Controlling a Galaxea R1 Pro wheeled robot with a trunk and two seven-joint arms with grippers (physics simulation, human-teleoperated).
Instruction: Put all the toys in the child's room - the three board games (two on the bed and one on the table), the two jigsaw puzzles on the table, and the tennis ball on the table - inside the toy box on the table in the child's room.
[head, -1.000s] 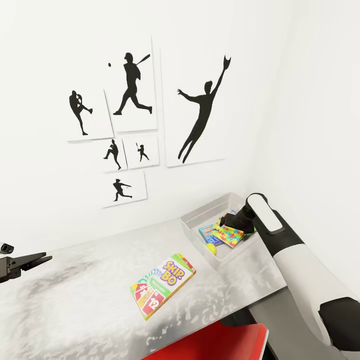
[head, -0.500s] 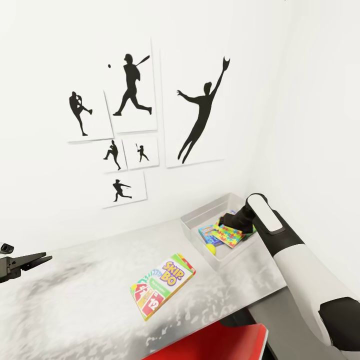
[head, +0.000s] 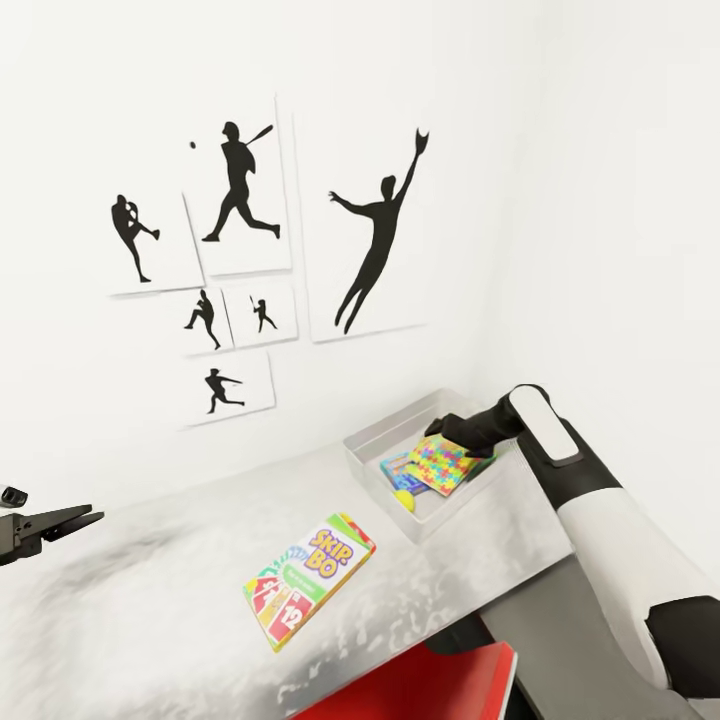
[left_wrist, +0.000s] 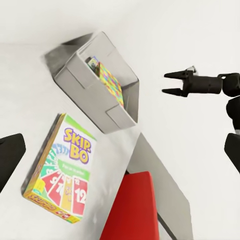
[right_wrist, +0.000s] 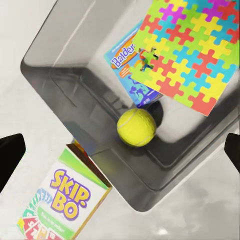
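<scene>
Toys are seen partly packed: the toy box (head: 372, 462) stands at the table's (head: 150, 600) far right end near the wall corner, its long axis running from the table's front edge back toward the wall. Inside it, the multicoloured jigsaw puzzle (head: 444, 464) is tilted, propped over the blue board game (head: 396, 468), whose white lettering is partly read in the right wrist view (right_wrist: 124, 52). The tennis ball (head: 405, 497) rests on the box floor at the near end, just beside the blue game.

The Skip-Bo box (head: 307, 579) lies flat on the table outside the toy box, close to its near wall, with its long axis diagonal and its title end pointing toward the box.

The right gripper (head: 446, 427) is held above the toy box, over the puzzle's far edge; in the left wrist view (left_wrist: 172, 83) its two fingers are spread and nothing is held between them. The left gripper (head: 62, 521) is seen at the table's left end, above the surface, its fingers spread wide apart and empty.

A red seat (head: 420, 690) shows under the table's front edge. Black sports-silhouette pictures (head: 240, 250) hang on the white wall.
</scene>
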